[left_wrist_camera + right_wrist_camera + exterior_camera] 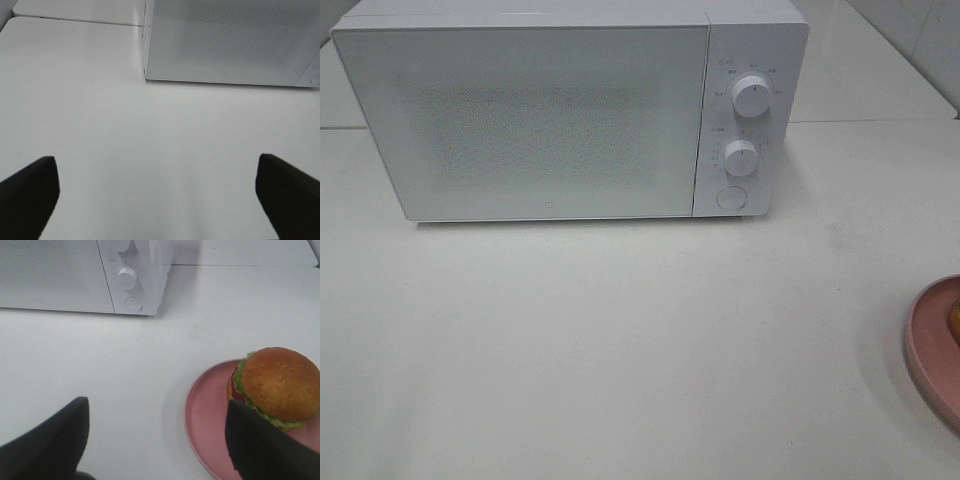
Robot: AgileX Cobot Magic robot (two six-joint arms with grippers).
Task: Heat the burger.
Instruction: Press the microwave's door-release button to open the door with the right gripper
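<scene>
While a white microwave (560, 120) stands at the back of a white table (620, 350) with its door shut, both robot arms are out of the high camera's sight. The microwave's control panel, on the right of the door, has 2 round knobs, 1 above the other (752, 96) (741, 157), and 1 round button (731, 198) beneath them.

The burger (280, 385) sits on a round pink plate (210, 415) at the table's right edge, well apart from the microwave. Only a sliver of either shows in the high view. From the right wrist camera its glossy brown bun, green lettuce and a hint of red tomato are clear.

The right gripper (160, 447) has its 2 dark fingers spread wide with bare table between them, gripping nothing. 1 finger (270, 450) overlaps the plate's near rim in that view; whether it touches cannot be told.

The left gripper (160, 200) is spread wide too, empty, over bare table in front of the microwave's left corner.
</scene>
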